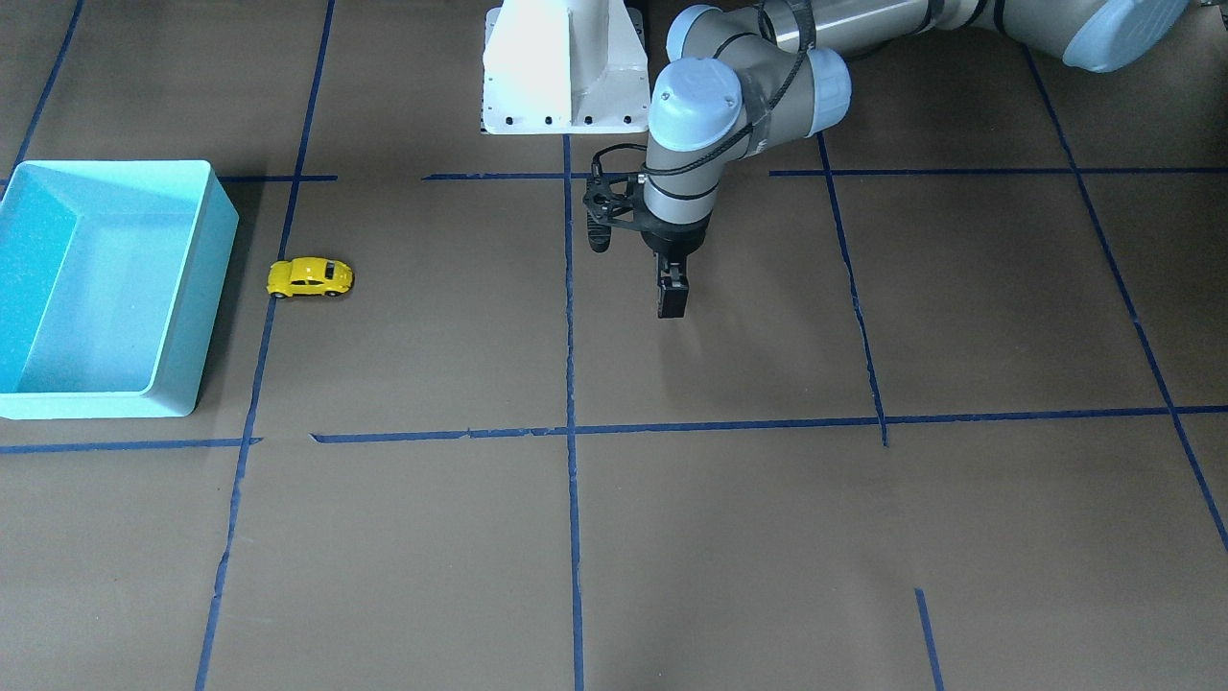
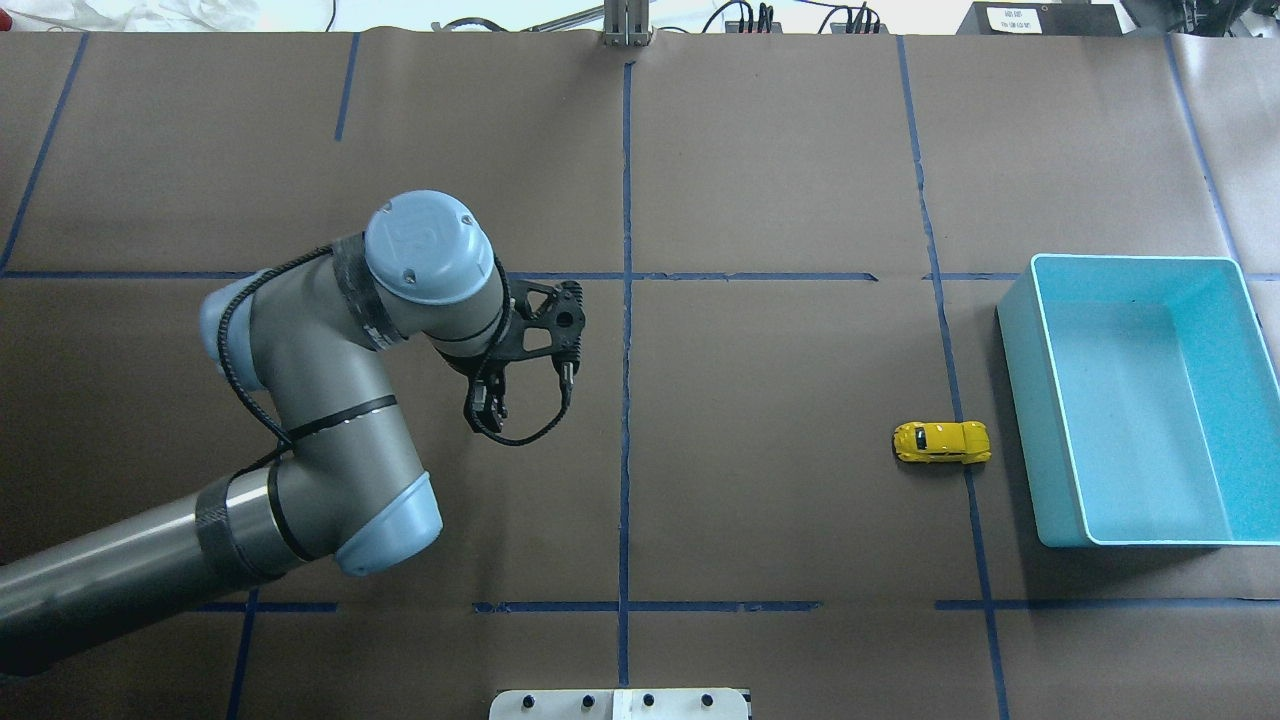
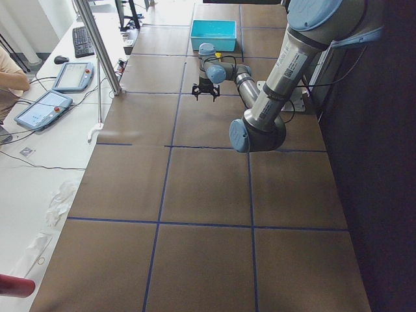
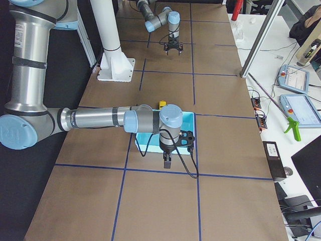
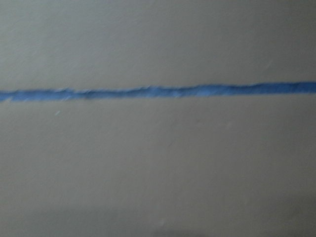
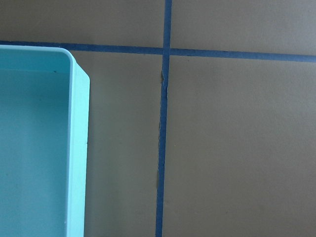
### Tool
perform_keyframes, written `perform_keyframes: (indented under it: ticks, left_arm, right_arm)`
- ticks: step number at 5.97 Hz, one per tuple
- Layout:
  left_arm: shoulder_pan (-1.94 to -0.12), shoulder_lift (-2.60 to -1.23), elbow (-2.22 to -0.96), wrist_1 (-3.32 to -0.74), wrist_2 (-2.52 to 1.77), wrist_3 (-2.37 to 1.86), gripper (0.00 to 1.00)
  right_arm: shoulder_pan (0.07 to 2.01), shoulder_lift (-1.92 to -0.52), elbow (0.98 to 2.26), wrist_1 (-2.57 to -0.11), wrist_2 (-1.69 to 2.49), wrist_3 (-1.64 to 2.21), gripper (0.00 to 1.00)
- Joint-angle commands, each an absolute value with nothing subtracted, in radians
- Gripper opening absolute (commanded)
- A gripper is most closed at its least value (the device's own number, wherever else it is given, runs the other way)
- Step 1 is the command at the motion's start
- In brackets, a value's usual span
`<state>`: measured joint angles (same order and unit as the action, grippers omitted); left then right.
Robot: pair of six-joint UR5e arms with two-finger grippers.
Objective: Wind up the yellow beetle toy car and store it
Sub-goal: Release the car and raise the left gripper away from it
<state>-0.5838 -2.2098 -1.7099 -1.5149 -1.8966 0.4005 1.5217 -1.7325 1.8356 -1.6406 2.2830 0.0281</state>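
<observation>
The yellow beetle toy car stands on its wheels on the brown table, just left of the turquoise bin in the overhead view. It also shows in the front view beside the bin. My left gripper hangs over the table's middle, far from the car, open and empty; it also shows in the front view. My right gripper shows only in the exterior right view, past the bin's far end from the car; it is open.
The bin is empty, and its corner shows in the right wrist view. Blue tape lines cross the brown table cover. The robot's white base stands at the table's robot-side edge. The left wrist view shows only tape and paper.
</observation>
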Motion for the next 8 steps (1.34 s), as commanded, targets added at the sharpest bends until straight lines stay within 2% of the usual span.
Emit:
perform_keyframes:
  ticks: [1, 2, 4, 5, 6, 8]
  left_arm:
    - [-0.728, -2.084, -1.893, -1.369, -1.905, 0.402, 1.00]
    - [-0.843, -2.009, -1.932, -1.326, -1.914, 0.402, 1.00]
    - [-1.086, -1.852, -1.936, -1.295, -2.075, 0.391, 1.00]
    - [-1.185, -1.760, -1.922, -1.295, -2.139, 0.391, 1.00]
    - [-1.297, -1.688, -1.893, -1.296, -2.208, 0.391, 1.00]
    - [-1.502, -1.675, -1.720, -1.292, -2.289, 0.390, 1.00]
  right_arm:
    - [1.522, -1.695, 1.841, -1.643, 2.286, 0.031, 1.00]
    - [1.522, -1.637, 1.845, -1.654, 2.286, 0.037, 1.00]
    - [1.444, -1.460, 1.876, -1.838, 2.287, 0.092, 1.00]
    - [1.424, -1.415, 1.916, -1.924, 2.287, 0.098, 1.00]
    - [1.381, -1.413, 1.957, -1.925, 2.290, 0.100, 1.00]
    - [1.333, -1.411, 2.066, -1.922, 2.365, 0.086, 1.00]
